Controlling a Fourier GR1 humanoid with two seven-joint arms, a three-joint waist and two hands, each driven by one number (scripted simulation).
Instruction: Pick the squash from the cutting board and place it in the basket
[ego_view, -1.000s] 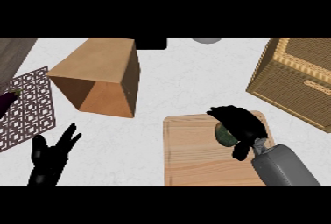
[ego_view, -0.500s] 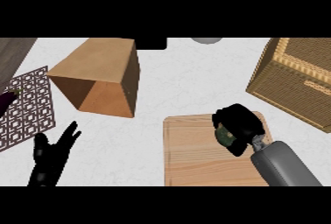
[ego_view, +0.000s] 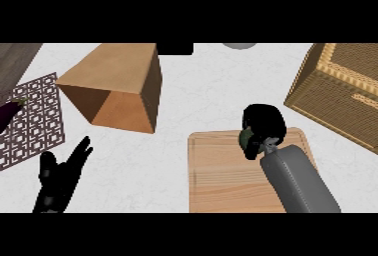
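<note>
Inside the curled fingers of the right hand (ego_view: 263, 126) sits the squash (ego_view: 244, 137); only a small dark green part of it shows at the hand's left side, because the fingers wrap around it and hide the rest. The hand is closed on it over the far edge of the cutting board (ego_view: 221, 175). I cannot tell whether the squash is touching the wood or is a little above it. The basket (ego_view: 336, 87) stands to the right of this hand and farther from the robot, well apart, so I judge the next move must carry the squash up and across to its open top. The left hand (ego_view: 60, 177) rests far to the left, fingers straight and holding nothing. A brown paper bag (ego_view: 118, 90) lies between them, farther away.
</note>
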